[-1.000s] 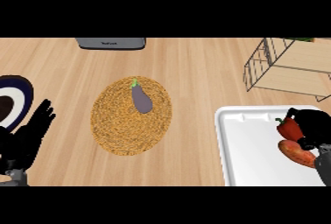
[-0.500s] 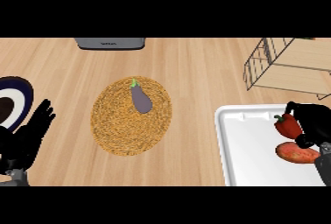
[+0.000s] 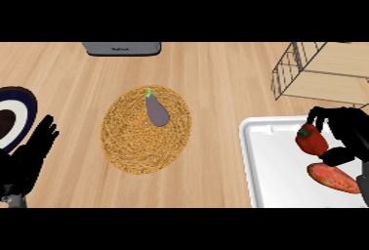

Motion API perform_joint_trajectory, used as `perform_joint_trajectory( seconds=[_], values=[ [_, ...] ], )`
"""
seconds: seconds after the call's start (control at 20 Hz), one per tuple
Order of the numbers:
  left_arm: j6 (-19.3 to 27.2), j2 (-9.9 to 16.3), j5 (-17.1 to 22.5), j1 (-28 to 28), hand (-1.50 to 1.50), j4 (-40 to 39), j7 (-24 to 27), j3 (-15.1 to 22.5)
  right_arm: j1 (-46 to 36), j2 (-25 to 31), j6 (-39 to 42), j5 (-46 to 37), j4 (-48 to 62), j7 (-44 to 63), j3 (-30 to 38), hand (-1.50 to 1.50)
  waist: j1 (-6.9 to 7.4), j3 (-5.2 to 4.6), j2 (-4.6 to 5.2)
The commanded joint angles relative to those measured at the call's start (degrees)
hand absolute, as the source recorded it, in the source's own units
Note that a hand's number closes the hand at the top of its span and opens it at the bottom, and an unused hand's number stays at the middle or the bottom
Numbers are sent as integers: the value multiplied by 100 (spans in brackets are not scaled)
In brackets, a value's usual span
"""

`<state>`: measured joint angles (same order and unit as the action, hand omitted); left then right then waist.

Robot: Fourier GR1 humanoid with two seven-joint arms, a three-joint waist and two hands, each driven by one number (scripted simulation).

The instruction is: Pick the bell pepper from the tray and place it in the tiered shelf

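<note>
The red bell pepper (image 3: 311, 140) with its green stem is held above the white tray (image 3: 277, 161) at the right, and my right hand (image 3: 347, 132) is curled round it from the right side. An orange-red sweet potato (image 3: 333, 177) lies on the tray just below the pepper. The wire tiered shelf (image 3: 324, 71) with wooden boards stands at the upper right, beyond the tray. My left hand (image 3: 27, 158) rests open at the lower left edge, fingers up.
A woven round mat (image 3: 130, 146) in the middle of the counter carries a purple eggplant (image 3: 156, 110). A dark-rimmed plate (image 3: 14, 119) sits at the left edge. A grey appliance (image 3: 121, 48) shows at the top.
My right hand has lifted the bell pepper off the tray, away from the sweet potato, moving it slightly to the left. The left hand has barely moved.
</note>
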<state>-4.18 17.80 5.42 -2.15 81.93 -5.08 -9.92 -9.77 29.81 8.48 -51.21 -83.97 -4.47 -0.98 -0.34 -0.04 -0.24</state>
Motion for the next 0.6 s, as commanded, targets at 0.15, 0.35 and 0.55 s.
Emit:
perform_joint_trajectory(
  seconds=[0.15, 0.35, 0.55],
  values=[
    [80, 21, -60, -30, 0, 224, -158, -53, 369, 270, 1482, 1615, -1957, 391, 1038, 150, -115, -1, -31],
    [-194, 171, 133, -116, 0, 5, 60, -251, 92, 355, 2231, 3016, -2036, 754, 2171, 150, -97, -4, -28],
    [-44, -3, -16, 132, 0, -352, 186, -187, 122, 356, 2768, 4119, -2428, 1355, 2931, 150, -96, -5, -5]
  ],
)
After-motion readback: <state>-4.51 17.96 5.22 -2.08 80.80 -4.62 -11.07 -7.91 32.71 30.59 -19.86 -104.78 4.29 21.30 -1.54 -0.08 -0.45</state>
